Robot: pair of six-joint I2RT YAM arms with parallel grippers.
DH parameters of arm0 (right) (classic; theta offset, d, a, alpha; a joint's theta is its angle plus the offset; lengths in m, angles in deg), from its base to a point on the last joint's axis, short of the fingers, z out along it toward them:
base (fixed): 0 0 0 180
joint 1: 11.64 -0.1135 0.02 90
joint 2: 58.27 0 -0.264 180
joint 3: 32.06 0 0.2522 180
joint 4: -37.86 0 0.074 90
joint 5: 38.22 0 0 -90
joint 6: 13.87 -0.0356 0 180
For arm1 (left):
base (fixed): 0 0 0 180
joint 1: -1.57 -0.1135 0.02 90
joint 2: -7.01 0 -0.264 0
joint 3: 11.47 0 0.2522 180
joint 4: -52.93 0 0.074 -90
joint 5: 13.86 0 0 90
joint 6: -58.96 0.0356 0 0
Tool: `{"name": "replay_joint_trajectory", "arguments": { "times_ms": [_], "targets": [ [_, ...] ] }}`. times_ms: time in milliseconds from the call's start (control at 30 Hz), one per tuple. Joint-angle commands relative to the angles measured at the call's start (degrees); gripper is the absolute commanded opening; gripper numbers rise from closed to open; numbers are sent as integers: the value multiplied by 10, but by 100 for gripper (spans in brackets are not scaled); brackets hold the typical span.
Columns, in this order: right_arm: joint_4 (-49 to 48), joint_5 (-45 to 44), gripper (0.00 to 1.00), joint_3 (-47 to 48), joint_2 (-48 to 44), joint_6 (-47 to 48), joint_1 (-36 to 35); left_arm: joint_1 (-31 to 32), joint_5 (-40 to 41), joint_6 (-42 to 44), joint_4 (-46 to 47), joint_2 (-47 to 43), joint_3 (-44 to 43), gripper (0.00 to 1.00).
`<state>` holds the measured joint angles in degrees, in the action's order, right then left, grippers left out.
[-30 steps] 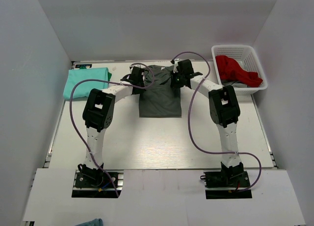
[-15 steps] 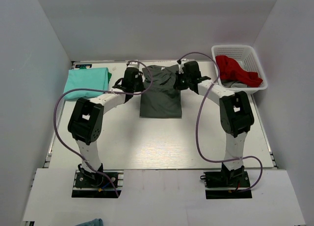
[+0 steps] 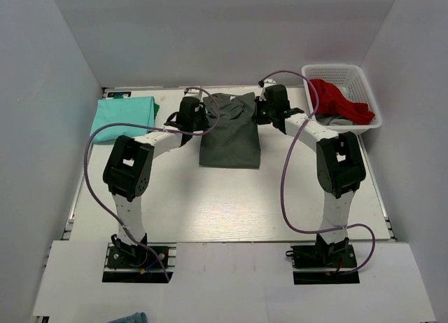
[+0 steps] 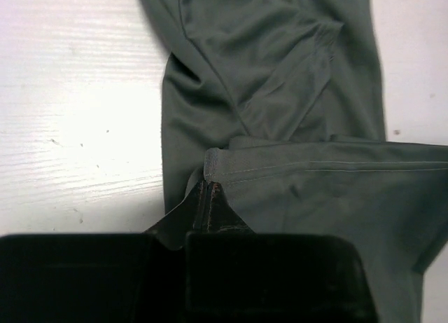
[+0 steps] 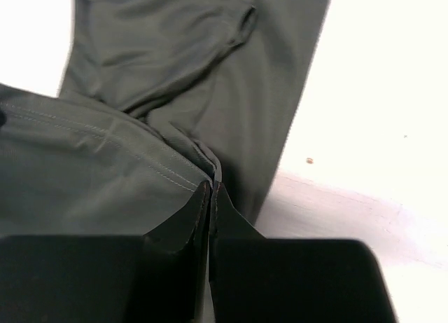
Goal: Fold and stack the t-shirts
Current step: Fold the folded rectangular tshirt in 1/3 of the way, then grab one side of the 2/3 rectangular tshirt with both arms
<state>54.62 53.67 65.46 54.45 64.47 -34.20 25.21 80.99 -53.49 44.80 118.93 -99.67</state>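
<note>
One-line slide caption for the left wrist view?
Left gripper shut on a hemmed corner of the dark grey t-shirt, over the white table.

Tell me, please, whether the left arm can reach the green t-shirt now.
Probably not yet: the way to the green t-shirt looks free, but its jaws are shut on the grey t-shirt and must release first.

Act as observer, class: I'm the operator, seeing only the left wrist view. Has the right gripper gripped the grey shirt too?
Observer: Yes, the right gripper is shut on a hem fold of the grey shirt.
Operator: Where's the green shirt?
Observer: The green shirt lies folded at the far left corner of the table.
Operator: Anything on the right?
Observer: A white basket holding a red cloth.
</note>
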Motion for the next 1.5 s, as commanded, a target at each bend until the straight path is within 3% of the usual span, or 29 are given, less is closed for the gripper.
{"name": "replay_joint_trajectory", "arguments": {
  "times_ms": [0, 400, 533, 600, 633, 700, 733, 767, 833, 867, 900, 1033, 1067, 1233, 1467],
  "targets": [
    [-2, -36, 0, 17, 21, -10, 10, -8, -6, 7, 3, 17, -28, 0],
    [-5, 15, 0, 71, 115, -16, 30, -8, 27, 7, -37, 105, -98, 0],
    [1, 19, 27, 88, 130, -14, 37, -8, 48, 0, -122, 132, -176, 23],
    [8, 34, 45, 97, 127, -6, 38, -8, 48, 0, -131, 132, -181, 28],
    [12, 34, 51, 110, 120, -6, 38, -8, 48, 0, -137, 122, -181, 43],
    [24, 39, 62, 114, 110, 1, 39, -8, 48, 0, -137, 89, -162, 57],
    [27, 40, 65, 114, 93, 0, 38, -8, 48, 0, -146, 77, -157, 74],
    [28, 43, 69, 113, 85, 1, 38, -8, 48, 0, -146, 64, -150, 83],
    [30, 49, 87, 104, 60, -3, 38, -8, 53, 0, -158, 21, -124, 85],
    [32, 52, 90, 92, 43, -6, 38, -8, 54, -6, -158, 7, -114, 94],
    [32, 57, 90, 71, 23, -19, 38, -8, 54, -6, -168, -6, -94, 96],
    [7, 86, 90, -39, -53, -65, 34, 4, 54, -40, -211, -74, -21, 100],
    [3, 96, 90, -105, -67, -78, 33, 4, 38, -52, -217, -99, -3, 100],
    [-21, 134, 90, -255, -180, -134, 22, 4, -31, -98, -204, -149, 134, 100],
    [-52, 152, 90, -326, -171, -158, 6, 4, -55, -105, -138, -108, 195, 96]
  ]
}}
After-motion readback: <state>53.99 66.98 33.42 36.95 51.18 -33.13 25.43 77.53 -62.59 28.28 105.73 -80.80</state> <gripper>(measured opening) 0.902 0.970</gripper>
